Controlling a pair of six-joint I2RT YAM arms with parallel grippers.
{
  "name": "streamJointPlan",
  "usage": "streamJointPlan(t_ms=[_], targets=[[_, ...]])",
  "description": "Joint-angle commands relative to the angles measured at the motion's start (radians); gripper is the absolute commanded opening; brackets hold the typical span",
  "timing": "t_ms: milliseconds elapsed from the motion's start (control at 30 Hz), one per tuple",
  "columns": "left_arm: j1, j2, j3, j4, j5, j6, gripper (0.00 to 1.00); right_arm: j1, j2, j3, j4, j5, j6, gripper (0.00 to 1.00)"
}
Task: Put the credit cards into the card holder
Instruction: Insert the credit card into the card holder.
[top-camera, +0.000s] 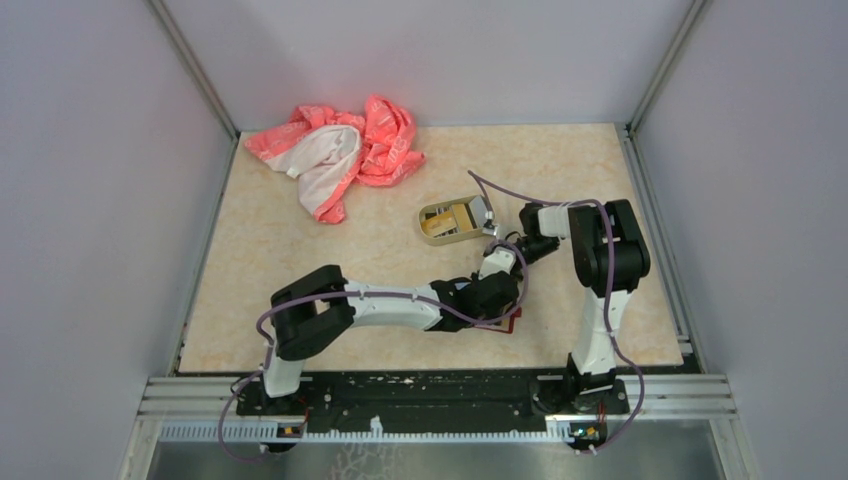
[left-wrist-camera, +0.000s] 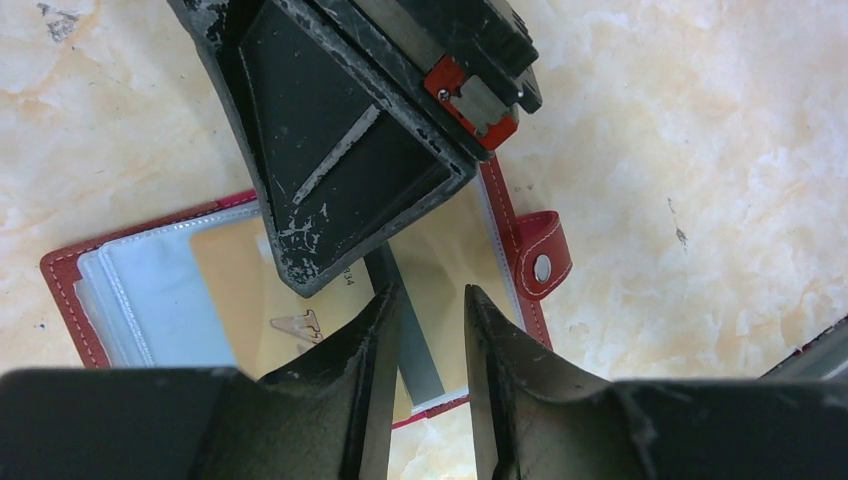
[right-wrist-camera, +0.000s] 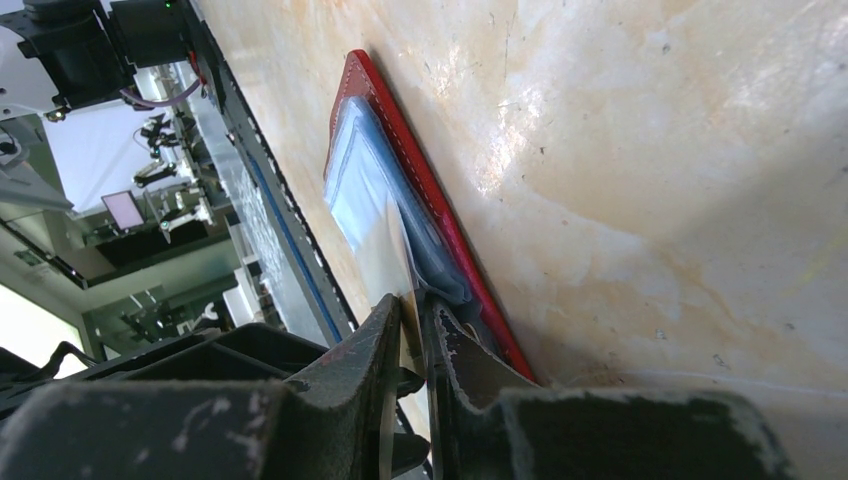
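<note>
The dark-red card holder (left-wrist-camera: 62, 290) lies open on the table, snap tab to the right and pale pockets showing. It also shows in the right wrist view (right-wrist-camera: 428, 185) and as a red corner in the top view (top-camera: 513, 322). My right gripper (right-wrist-camera: 412, 308) is shut on the edge of a yellow-gold credit card (left-wrist-camera: 228, 290), holding it at the holder's inner pocket. My left gripper (left-wrist-camera: 432, 300) hovers just above that card, fingers slightly apart and empty. More cards lie in the tan tin tray (top-camera: 428, 213). In the top view both grippers meet over the holder.
A pink and white cloth (top-camera: 340, 150) lies crumpled at the back left. The tin tray sits behind the grippers, mid-table. The holder is close to the table's front edge and the metal rail (top-camera: 430, 392). Grey walls enclose three sides.
</note>
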Motion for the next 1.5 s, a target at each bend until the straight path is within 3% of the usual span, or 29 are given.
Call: streamJointPlan(t_ms=[0, 400, 967, 1133, 1300, 1467], targets=[[-0.007, 0.017, 0.024, -0.06, -0.074, -0.008, 0.37, 0.008, 0.017, 0.03, 0.032, 0.008, -0.021, 0.15], [-0.007, 0.017, 0.028, -0.119, -0.174, -0.03, 0.43, 0.008, 0.016, 0.031, 0.027, 0.002, -0.026, 0.17], [-0.005, -0.018, 0.009, -0.096, -0.204, 0.033, 0.52, -0.015, -0.07, 0.045, -0.009, 0.017, -0.082, 0.31], [-0.005, -0.148, -0.099, 0.034, -0.067, 0.163, 0.52, -0.052, -0.156, 0.041, -0.022, 0.048, -0.124, 0.33], [0.001, -0.337, -0.343, 0.25, 0.029, 0.309, 0.59, -0.072, -0.301, 0.016, -0.005, 0.088, -0.181, 0.33], [0.094, -0.442, -0.47, 0.274, 0.119, 0.331, 0.65, -0.07, -0.506, -0.035, 0.01, -0.001, -0.331, 0.31]])
